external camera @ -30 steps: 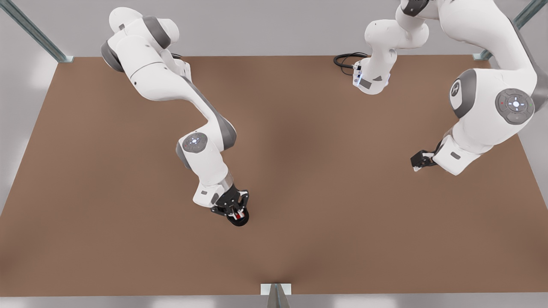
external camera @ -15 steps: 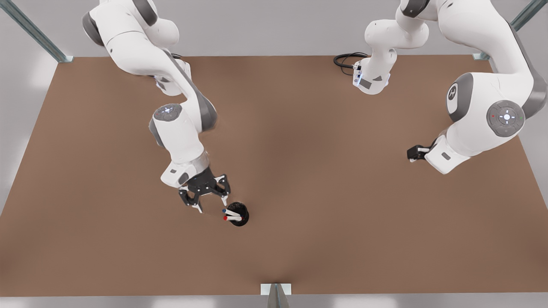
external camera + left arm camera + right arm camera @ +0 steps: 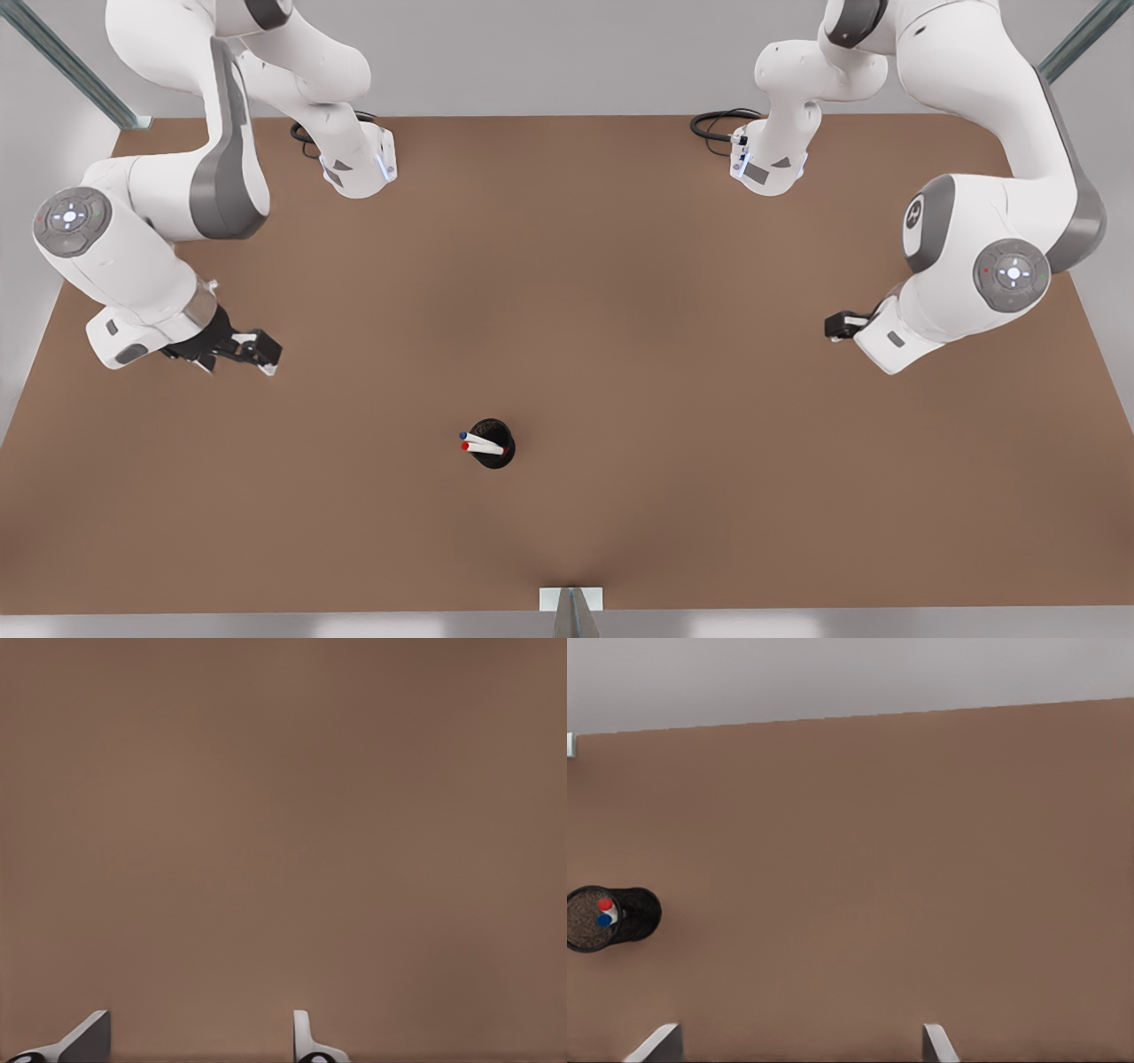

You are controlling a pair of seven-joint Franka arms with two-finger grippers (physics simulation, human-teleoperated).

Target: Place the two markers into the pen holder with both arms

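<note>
The black pen holder (image 3: 494,427) stands on the brown table near the middle front. Both markers lean in it toward the front view's left: the red-capped marker (image 3: 483,450) and the blue-capped marker (image 3: 481,439). The right wrist view looks down on the pen holder (image 3: 640,914), with the red cap (image 3: 605,904) and blue cap (image 3: 603,920) in its mouth. My right gripper (image 3: 237,353) hangs open and empty at the front view's left, far from the holder. At the front view's right my left gripper (image 3: 837,326) waits, its fingertips (image 3: 306,1041) apart over bare table.
The brown table (image 3: 638,381) spreads wide around the holder. Black cables (image 3: 716,124) lie by the arm bases at the back. A small metal bracket (image 3: 571,599) sits on the front edge, and slanted metal posts (image 3: 71,66) stand at the back corners.
My right gripper opened over the holder, left the red-capped marker in it beside the blue one, and drew far back to the front view's left. The left arm shifted slightly.
</note>
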